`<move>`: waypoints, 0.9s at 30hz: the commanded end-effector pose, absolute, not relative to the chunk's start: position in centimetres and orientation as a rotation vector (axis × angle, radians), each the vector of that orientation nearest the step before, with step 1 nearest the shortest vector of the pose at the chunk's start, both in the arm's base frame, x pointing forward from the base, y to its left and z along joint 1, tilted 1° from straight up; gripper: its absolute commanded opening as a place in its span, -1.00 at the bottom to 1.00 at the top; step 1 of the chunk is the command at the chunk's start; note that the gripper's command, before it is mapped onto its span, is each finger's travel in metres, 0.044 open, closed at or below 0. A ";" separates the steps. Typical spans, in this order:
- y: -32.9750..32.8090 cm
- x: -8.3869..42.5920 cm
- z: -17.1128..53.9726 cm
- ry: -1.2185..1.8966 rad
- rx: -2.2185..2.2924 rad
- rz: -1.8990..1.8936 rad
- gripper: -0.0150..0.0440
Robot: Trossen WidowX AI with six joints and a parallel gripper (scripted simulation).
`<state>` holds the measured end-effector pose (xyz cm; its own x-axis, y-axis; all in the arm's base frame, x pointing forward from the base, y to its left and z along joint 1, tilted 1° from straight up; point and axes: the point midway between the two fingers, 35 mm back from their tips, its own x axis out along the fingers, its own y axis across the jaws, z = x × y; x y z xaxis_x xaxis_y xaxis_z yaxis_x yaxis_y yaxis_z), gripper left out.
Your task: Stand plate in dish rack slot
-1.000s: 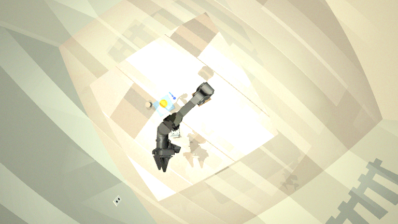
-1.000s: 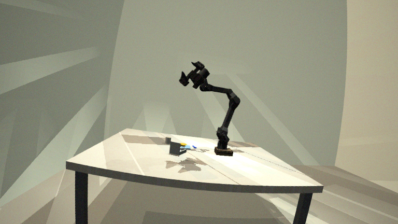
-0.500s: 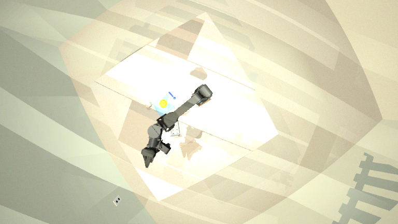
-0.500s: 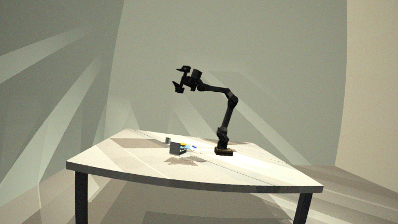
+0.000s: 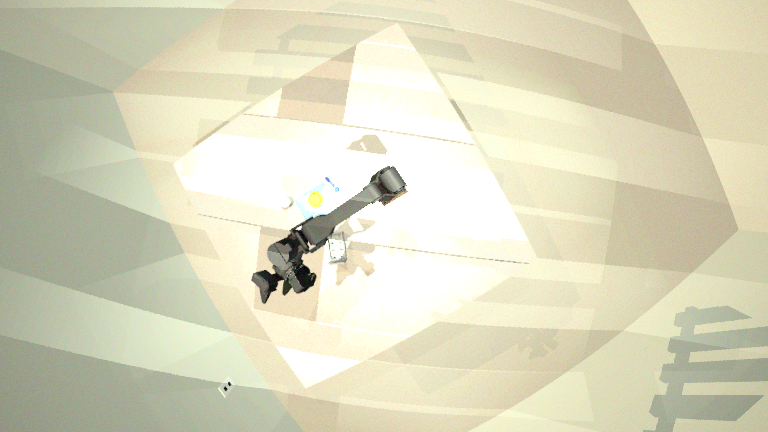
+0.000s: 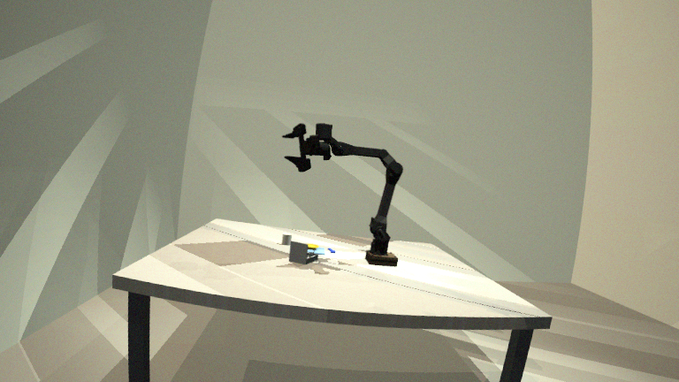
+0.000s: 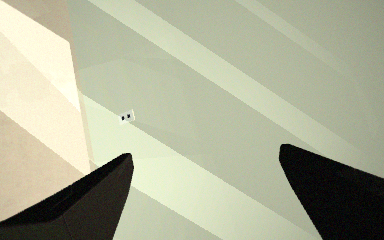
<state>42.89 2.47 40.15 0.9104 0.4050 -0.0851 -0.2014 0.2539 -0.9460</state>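
A round yellow plate (image 5: 314, 199) (image 6: 312, 246) lies flat on a light blue mat (image 5: 304, 208). The small grey dish rack (image 5: 337, 248) (image 6: 299, 252) stands close by, on the side nearer the exterior camera. Its slots are too small to make out. My gripper (image 5: 275, 297) (image 6: 285, 147) (image 7: 206, 156) is open and empty. It is high above the table, well away from the plate and rack, and points sideways. The wrist view shows neither plate nor rack.
A small grey cup (image 5: 286, 202) (image 6: 286, 240) stands beside the mat. A blue utensil (image 5: 332, 184) (image 6: 331, 250) lies on the mat's other side. The arm's brown base (image 6: 381, 258) stands farther right on the table (image 6: 400, 297). A wall socket (image 5: 226, 387) (image 7: 127, 117) shows beyond the table.
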 end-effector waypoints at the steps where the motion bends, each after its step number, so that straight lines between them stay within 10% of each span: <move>1: 1.0 43.4 38.4 -0.075 -1.174 0.416 0.86; 27: -8.2 41.3 27.3 0.643 -0.642 0.300 0.86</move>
